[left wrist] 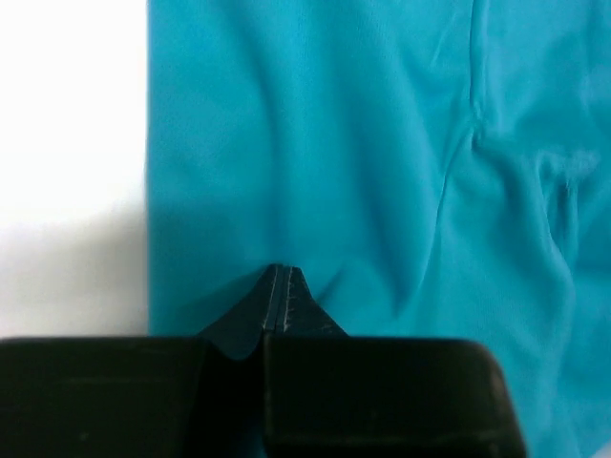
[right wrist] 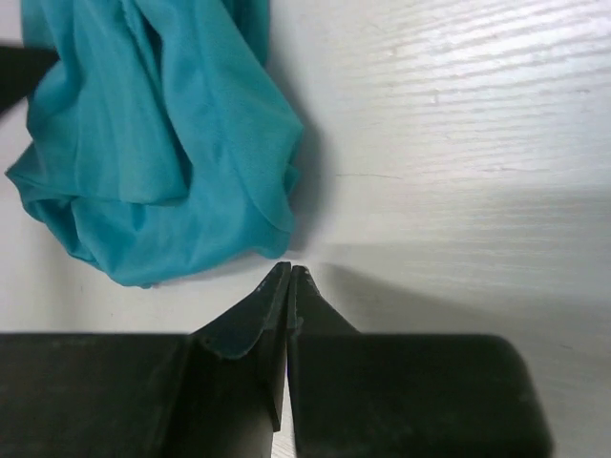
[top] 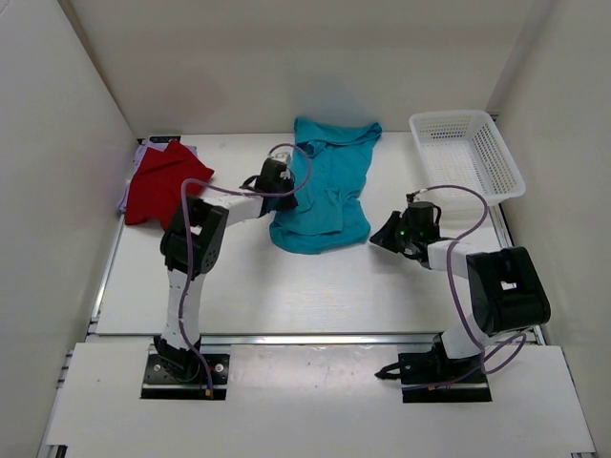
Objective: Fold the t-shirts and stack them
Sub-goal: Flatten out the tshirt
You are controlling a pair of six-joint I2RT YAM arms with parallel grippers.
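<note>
The crumpled teal blue cloth t-shirt (top: 325, 191) lies at upper centre of the overhead view on the white worktop (top: 286, 286); the deep red t-shirt (top: 162, 186) rests on the lavender purple t-shirt (top: 143, 151) at upper left. The left claw (left wrist: 280, 286) is closed, tips on the teal cloth; the right claw (right wrist: 289, 277) is closed and empty, just beside that shirt's bunched edge.

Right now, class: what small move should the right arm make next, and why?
Probably open the right gripper and slide it left to the corner of the teal shirt. It is shut on nothing, over bare table beside the cloth, while the left gripper sits shut at the shirt's opposite edge. The rumpled shirt needs both sides held to spread it.
</note>
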